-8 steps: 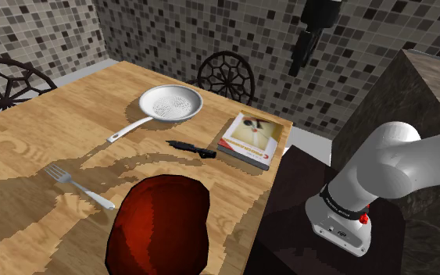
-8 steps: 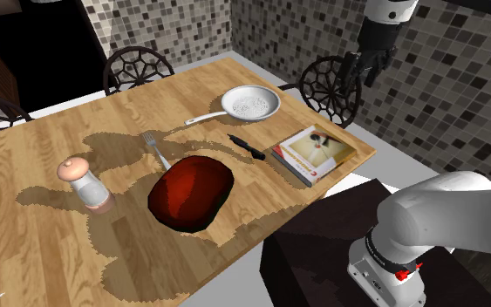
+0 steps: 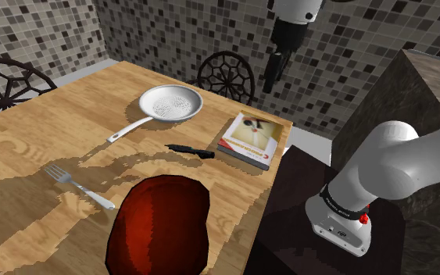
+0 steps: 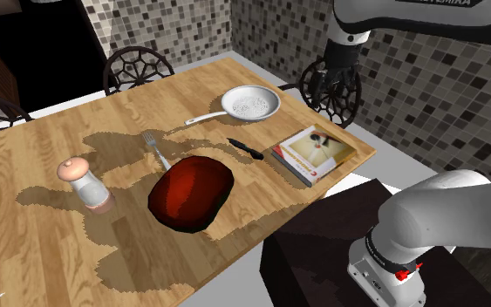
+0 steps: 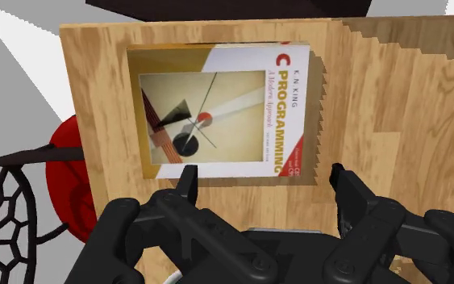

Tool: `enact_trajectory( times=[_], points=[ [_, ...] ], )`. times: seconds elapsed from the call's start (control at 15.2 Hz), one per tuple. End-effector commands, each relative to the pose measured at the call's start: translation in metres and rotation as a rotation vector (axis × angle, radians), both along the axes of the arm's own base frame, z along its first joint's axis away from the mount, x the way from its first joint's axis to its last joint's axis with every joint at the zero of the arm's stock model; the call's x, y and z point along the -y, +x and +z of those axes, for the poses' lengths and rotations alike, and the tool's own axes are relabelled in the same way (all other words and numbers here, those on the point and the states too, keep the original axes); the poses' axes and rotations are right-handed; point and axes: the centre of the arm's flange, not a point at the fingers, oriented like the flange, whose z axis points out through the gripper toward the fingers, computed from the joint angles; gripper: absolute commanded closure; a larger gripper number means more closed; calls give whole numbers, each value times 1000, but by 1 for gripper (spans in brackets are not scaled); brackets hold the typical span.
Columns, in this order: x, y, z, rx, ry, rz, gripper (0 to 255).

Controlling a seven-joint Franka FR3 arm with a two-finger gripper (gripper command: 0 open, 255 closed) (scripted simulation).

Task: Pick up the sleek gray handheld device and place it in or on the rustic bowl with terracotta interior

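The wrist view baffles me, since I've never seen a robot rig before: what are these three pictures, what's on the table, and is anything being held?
This is one white robot arm on a box stand, drawn by a simulator. The shoulder view looks down from beside the stand. The second exterior view shows the same wooden table from another angle. The wrist view comes from a camera on the hand. The two black fingers there belong to the end effector; they stand apart, looking down at a book. On the table lie a pan, a fork, a slim dark device, a red bowl and a shaker. Nothing is held.
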Motion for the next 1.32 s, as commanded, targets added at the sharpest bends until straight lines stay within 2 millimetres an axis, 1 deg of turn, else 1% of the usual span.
enact_trajectory(
  times=[0.0, 0.59, 1.19, 1.25],
  points=[
    [-19, 13, -18, 7, -6, 25, 0],
    [-104, 59, -89, 28, -34, 135, 0],
    [-192, 97, -163, 49, -63, 245, 0],
    [-193, 98, -164, 49, -63, 248, 0]
  ],
)
